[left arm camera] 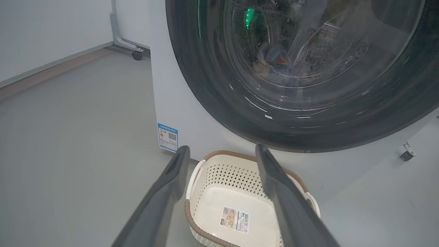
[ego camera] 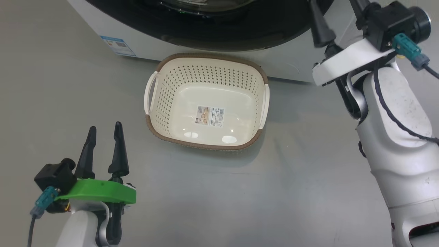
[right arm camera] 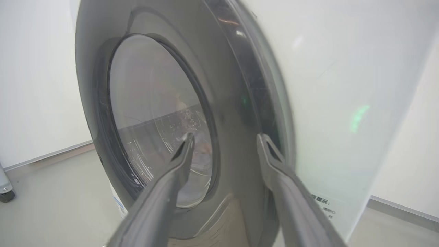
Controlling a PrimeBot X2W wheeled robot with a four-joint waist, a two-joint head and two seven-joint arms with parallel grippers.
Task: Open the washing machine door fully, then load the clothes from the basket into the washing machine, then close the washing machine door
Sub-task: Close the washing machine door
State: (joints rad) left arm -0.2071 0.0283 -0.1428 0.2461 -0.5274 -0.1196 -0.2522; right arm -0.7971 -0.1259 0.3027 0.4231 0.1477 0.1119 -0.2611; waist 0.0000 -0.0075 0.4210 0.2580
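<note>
My left fingers [ego camera: 118, 151] long, dark and pointed, on a bright green wrist plate [ego camera: 99, 192], my right wrist plate [ego camera: 349, 60] white, a teal plug [ego camera: 406, 46] at each wrist, smooth pale forearm [ego camera: 398, 144] with a thin black cable [ego camera: 384, 103] running along it

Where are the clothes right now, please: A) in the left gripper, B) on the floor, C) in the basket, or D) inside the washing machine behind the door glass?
D: blue and orange clothes show through the glass of the washing machine door, while the basket holds nothing but its sticker.
</note>
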